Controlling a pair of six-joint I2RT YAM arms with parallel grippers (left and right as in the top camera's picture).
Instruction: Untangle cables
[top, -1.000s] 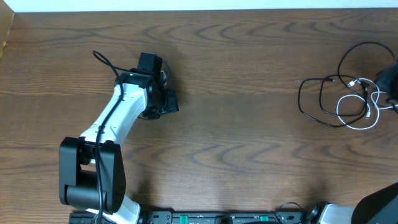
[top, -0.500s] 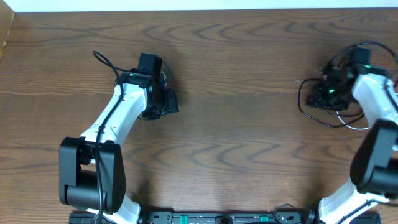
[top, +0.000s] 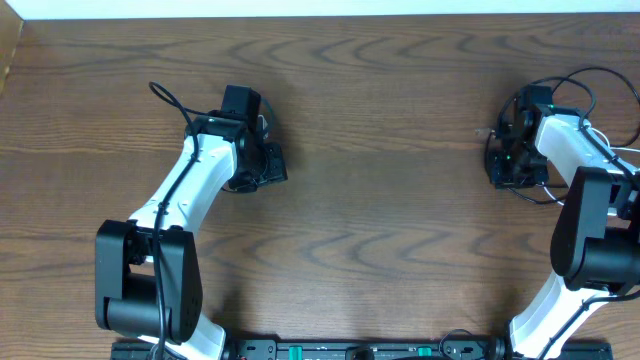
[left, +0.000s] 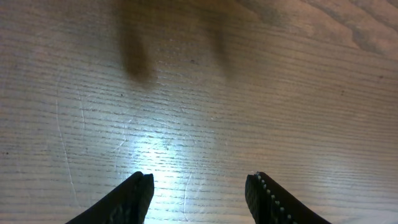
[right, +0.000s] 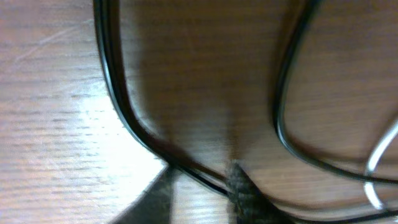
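Note:
The cables lie in a tangle at the right edge of the table: black cable loops (top: 592, 71) and a white cable (top: 626, 150). My right gripper (top: 508, 166) is low over the left side of the tangle. In the blurred right wrist view its fingers (right: 202, 186) stand slightly apart with a black cable (right: 118, 93) running between the tips. A second black cable (right: 280, 112) and the white cable (right: 379, 162) lie to the right. My left gripper (top: 270, 165) is open and empty over bare wood, far from the cables (left: 199, 180).
The wooden table (top: 380, 200) runs to a white strip along its far edge. The right arm (top: 590, 210) covers part of the tangle. The left arm (top: 185, 195) stretches across the left half.
The right arm has swung in from the right edge onto the cable tangle, then shifted slightly left and down over it. The left arm has not moved.

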